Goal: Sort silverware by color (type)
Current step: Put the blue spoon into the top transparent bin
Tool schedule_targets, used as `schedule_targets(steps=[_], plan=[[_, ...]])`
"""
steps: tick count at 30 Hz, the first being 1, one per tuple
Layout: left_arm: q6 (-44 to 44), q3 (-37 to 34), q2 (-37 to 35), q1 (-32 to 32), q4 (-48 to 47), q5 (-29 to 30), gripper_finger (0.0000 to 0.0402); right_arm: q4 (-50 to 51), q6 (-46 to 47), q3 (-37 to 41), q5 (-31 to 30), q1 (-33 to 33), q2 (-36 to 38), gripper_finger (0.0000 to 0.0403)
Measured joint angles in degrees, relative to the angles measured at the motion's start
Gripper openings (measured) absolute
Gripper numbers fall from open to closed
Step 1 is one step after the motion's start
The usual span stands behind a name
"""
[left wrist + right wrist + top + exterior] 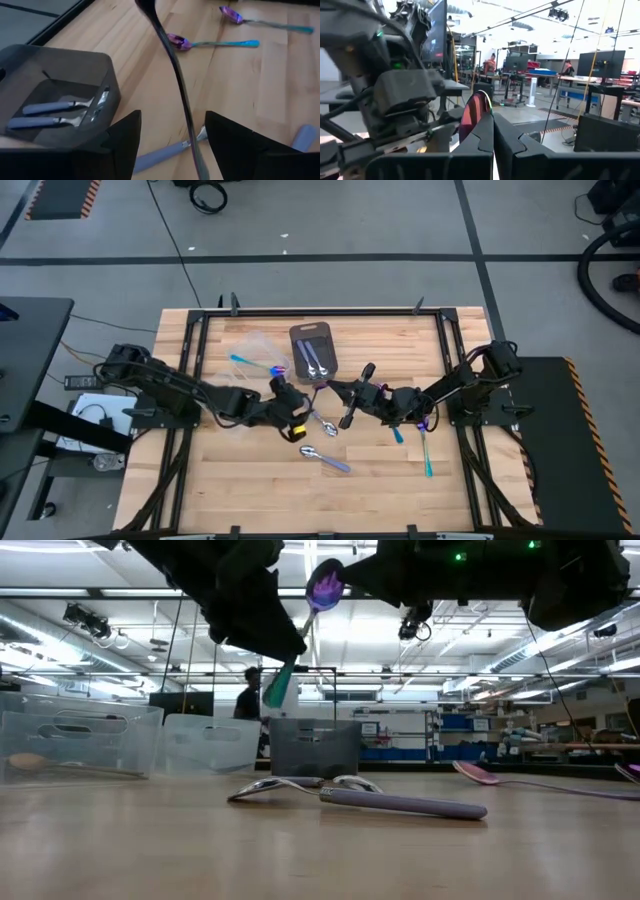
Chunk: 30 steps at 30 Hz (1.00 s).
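Above the middle of the table, just in front of the dark grey tray, the right gripper is clamped on a purple-bowled spoon close under its bowl. The left gripper stands spread wide, one finger on each side of the teal handle and gripping nothing. You can expect the spoon to be light, stiff and slick, so it will likely pivot in a narrow pinch. Take the flat of the handle squarely near its middle, not the rounded bowl. The low view shows you the spoon lifted well clear of the wood, bowl uppermost and handle slanting down; the high view buries it between the two wrists. Only the left wrist view shows the handle running between the open fingers, and only the right wrist view shows the bowl poking past the closed ones.
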State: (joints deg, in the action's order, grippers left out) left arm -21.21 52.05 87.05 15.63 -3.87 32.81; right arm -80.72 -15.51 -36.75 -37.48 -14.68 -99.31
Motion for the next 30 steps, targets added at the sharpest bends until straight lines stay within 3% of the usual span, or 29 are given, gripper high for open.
schedule_targets(steps=[6, 13, 16, 20, 30], plan=[[0.1, 0.0, 0.8, -2.2, 1.1, -4.7, 0.018, -0.2, -0.2, 0.0, 0.4, 0.0, 0.0, 0.0004], [2.2, 0.0, 1.7, -2.7, 2.4, -6.0, 0.0073, -0.1, -1.4, 0.0, 1.3, -0.1, 0.0, 0.0005], [2.9, 0.0, 1.7, -2.7, 2.2, -6.1, 0.0019, 1.2, -2.1, 0.0, 4.4, -0.1, 0.1, 0.0015], [4.3, -0.1, 1.7, -3.0, 2.3, -6.1, 0.001, 2.7, -2.0, -0.1, 5.8, -0.5, 0.2, 0.005], [6.2, 0.0, -3.4, -1.1, -4.7, -3.3, 0.0009, 11.8, 2.5, 0.0, 1.1, -2.9, 3.0, 0.0179]])
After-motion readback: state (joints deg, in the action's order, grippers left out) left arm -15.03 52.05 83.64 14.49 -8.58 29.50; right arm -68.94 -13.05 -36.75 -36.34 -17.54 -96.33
